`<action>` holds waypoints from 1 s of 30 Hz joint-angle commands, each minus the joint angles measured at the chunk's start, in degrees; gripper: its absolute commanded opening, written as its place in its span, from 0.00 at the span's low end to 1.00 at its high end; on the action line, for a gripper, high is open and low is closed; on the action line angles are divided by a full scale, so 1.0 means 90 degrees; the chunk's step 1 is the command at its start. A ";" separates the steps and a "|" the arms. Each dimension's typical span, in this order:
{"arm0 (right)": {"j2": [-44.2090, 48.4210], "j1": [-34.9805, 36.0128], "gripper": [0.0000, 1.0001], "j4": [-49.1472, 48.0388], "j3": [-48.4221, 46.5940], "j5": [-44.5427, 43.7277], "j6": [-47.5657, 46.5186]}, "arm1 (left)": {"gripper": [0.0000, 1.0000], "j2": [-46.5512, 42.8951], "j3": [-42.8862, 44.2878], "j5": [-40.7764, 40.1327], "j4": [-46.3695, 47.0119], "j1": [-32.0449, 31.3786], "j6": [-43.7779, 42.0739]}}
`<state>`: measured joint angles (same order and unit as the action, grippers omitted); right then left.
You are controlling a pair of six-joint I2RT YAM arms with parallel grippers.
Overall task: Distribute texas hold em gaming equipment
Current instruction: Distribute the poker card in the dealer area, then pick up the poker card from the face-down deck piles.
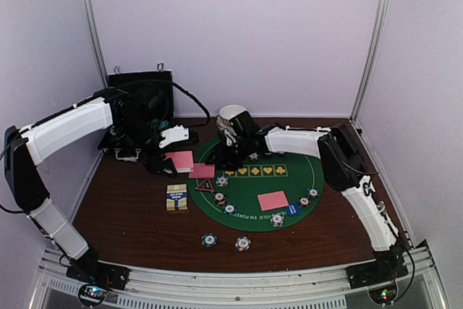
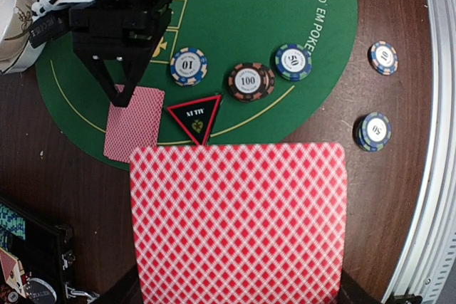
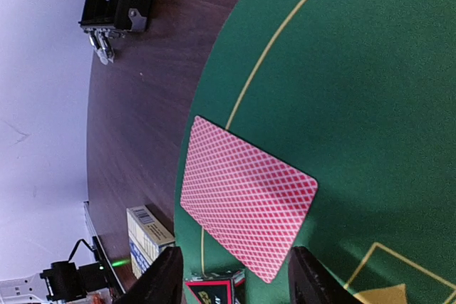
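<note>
**Two arms at one corner of the mat.** Your right fingers (image 3: pixel 165 279) stand apart over the green mat (image 3: pixel 370 90), gripping nothing. The laid card (image 3: pixel 246 201) rests flat and face down on the felt beneath the gap, skewed to the line between the two tips. Its near corner sits just beside the triangle marker (image 3: pixel 210 291).

Your left fingers (image 1: pixel 160 164) are clamped on the held deck (image 2: pixel 239 222). It hangs level above the wooden surface (image 1: pixel 130 208) just off the mat's left edge, its leading edge facing the marker and the laid card beyond.

In the left wrist view, the right fingers point down at the laid card's far end, so both arms crowd the same corner. Your left arm is nearer to any spot on this side. By the look of it, though, its way in is blocked until the right arm lifts clear.

A second dealt card (image 1: pixel 273 200) lies well apart, toward the mat's near right.
</note>
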<state>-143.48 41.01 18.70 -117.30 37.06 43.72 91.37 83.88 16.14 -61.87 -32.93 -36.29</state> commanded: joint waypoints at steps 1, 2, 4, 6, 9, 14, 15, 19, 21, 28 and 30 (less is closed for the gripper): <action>0.0666 -0.0019 0.56 0.0432 -0.0131 -0.0384 -0.0397 | 0.00 -0.0210 0.0131 0.0071 -0.0014 0.0045 -0.0020; 0.0765 -0.0014 0.59 0.0436 -0.0081 -0.0419 -0.0429 | 0.00 -0.0210 0.0133 0.0063 -0.0014 0.0045 -0.0016; 0.1010 -0.0016 0.66 0.0358 0.0082 -0.0454 -0.0462 | 0.00 -0.0208 0.0134 0.0070 -0.0011 0.0045 -0.0012; 0.1289 -0.0016 0.77 0.0163 0.0343 -0.0406 -0.0446 | 0.00 -0.0200 0.0134 0.0069 -0.0013 0.0045 -0.0019; 0.1759 -0.0021 0.80 -0.0391 0.0925 -0.0147 -0.0207 | 0.00 -0.0190 0.0141 0.0060 -0.0013 0.0048 -0.0004; 0.2616 0.0007 0.84 -0.1823 0.2295 0.0378 0.0546 | 0.00 -0.0138 0.0245 0.0100 -0.0013 0.0045 0.0082; 0.2785 0.0025 0.84 -0.2024 0.2562 0.0467 0.0721 | 0.00 -0.0134 0.0257 0.0117 -0.0012 0.0045 0.0079; 0.3256 0.0149 0.83 -0.3265 0.3504 0.0736 0.1395 | 0.00 -0.0086 0.0290 0.0114 -0.0017 0.0047 0.0087; 0.3407 0.0230 0.82 -0.3800 0.3875 0.0837 0.1743 | 0.00 -0.0069 0.0307 0.0115 -0.0011 0.0045 0.0098; 0.3483 0.0612 0.81 -0.4495 0.4235 0.1030 0.2168 | 0.00 -0.0038 0.0338 0.0082 -0.0014 0.0047 0.0097; 0.3447 0.0694 0.81 -0.4655 0.4218 0.1070 0.2266 | 0.00 -0.0035 0.0329 0.0063 -0.0012 0.0045 0.0097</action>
<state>-114.63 45.89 -15.64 -79.40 44.82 60.93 91.37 84.99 16.23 -62.74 -32.93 -35.86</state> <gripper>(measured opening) 0.813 0.672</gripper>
